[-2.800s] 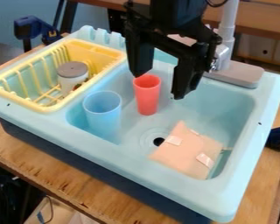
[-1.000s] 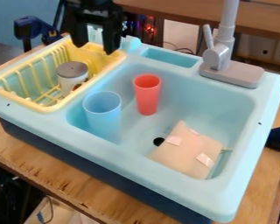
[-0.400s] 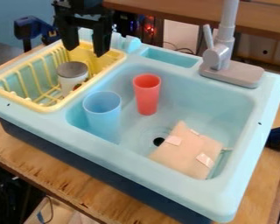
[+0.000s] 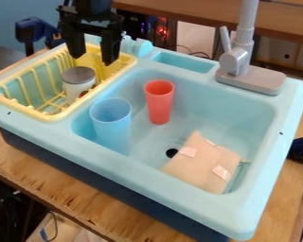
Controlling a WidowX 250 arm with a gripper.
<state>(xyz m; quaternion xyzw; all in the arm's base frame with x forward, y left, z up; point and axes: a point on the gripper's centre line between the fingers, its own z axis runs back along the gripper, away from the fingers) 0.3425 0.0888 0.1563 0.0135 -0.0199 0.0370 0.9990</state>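
Note:
My gripper hangs open over the back part of the yellow dish rack, with nothing between its fingers. Just below and to the left of it, a white jar with a grey lid stands in the rack. To the right, inside the sink basin, a red cup stands upright. A blue cup is upright at the basin's left side. Near the drain lies a beige cloth pouch with small white patches.
The light blue sink rests on a wooden table. A grey faucet rises at the sink's back right. Blue clamps grip at the back left and at the right edge.
My gripper has moved from above the sink basin leftward and back to above the dish rack, lowering slightly since about a second ago. The cups, jar and pouch have stayed put.

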